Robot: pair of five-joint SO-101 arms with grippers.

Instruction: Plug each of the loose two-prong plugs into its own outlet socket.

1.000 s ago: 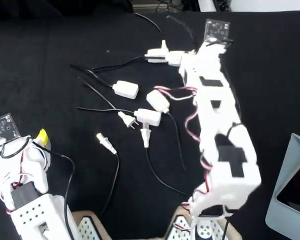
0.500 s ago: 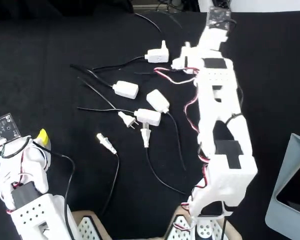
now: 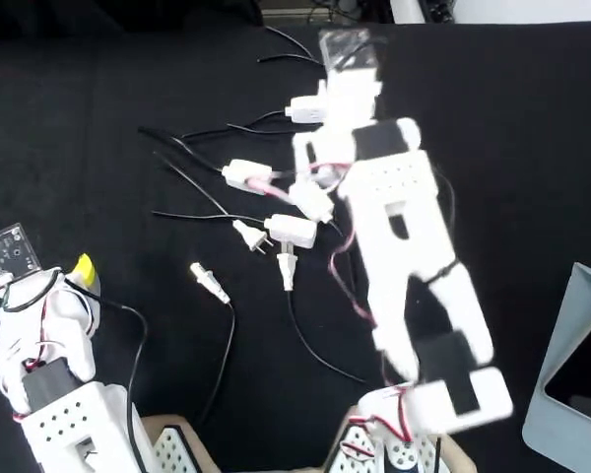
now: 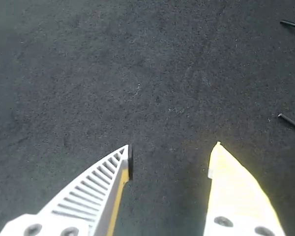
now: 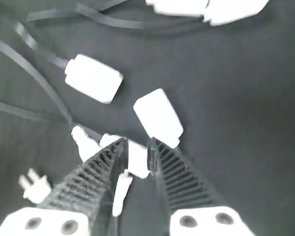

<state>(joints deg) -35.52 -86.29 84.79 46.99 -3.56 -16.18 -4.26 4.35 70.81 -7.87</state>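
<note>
Plugs (image 3: pixel 248 236), three loose, lie mid-table beside the white sockets (image 3: pixel 246 175). The left arm (image 3: pixel 49 374) sits well apart at the near corner, and the right arm (image 3: pixel 404 227) stretches over the cluster.

Left wrist view: left gripper (image 4: pixel 169 152) fingers apart above bare black cloth (image 4: pixel 137 59).

Right wrist view: right gripper (image 5: pixel 136 143) fingers narrowly apart, gripping nothing. A socket block (image 5: pixel 137 164) lies just beyond the tips.
</note>
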